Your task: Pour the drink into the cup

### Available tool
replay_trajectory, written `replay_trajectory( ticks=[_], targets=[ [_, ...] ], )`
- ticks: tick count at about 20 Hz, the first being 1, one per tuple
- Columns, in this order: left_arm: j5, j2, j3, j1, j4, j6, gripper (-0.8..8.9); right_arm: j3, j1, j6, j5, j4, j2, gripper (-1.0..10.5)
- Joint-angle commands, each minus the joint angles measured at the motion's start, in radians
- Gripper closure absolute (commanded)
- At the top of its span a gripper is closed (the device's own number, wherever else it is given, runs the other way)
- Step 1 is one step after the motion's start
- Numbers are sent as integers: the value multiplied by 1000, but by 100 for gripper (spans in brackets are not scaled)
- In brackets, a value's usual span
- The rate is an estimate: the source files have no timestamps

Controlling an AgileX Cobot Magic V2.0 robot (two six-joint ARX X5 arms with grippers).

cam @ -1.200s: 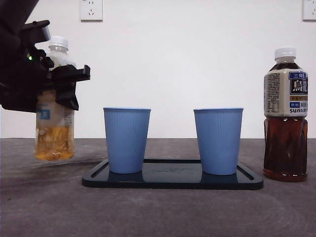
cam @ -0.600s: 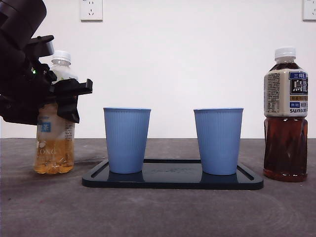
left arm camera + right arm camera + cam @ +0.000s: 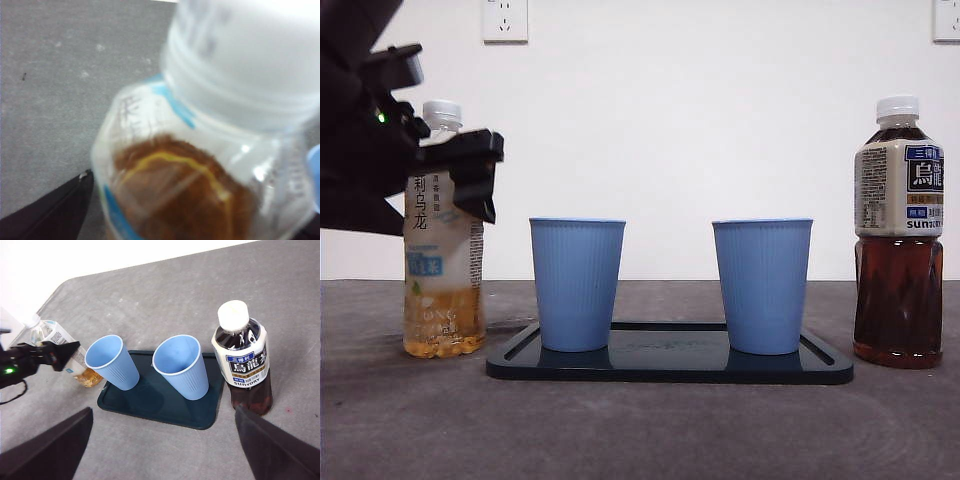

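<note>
Light tea bottle upright on table, white cap on, quarter full; left claw open around its upper part.

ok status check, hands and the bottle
Left hand around pale tea bottle, base on table, cap on. Right hand high, open, empty. Both blue cups upright on tray; nothing blocking.

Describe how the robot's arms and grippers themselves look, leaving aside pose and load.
The left gripper is matte black and blocky, with flat angular jaws on a bulky black wrist housing; a small green light glows on the housing. In the left wrist view only one black jaw edge shows. The right gripper shows two broad, flat black jaws with straight edges. No markings are legible.
</note>
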Motion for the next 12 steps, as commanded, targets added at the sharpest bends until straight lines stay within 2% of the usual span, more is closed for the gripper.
replay_trajectory(
  ticks=[1,3,9,12],
  targets=[
    [-1,-51,12,-16,-38,-4,330,13,6,10,4,8,4,491],
    [-1,-119,12,-29,-94,-3,283,13,6,10,5,9,4,491],
    [9,-409,24,-82,-406,0,283,13,6,9,-3,9,4,491],
    [103,-603,62,-105,-601,3,283,13,6,-8,-44,9,4,491]
  ],
)
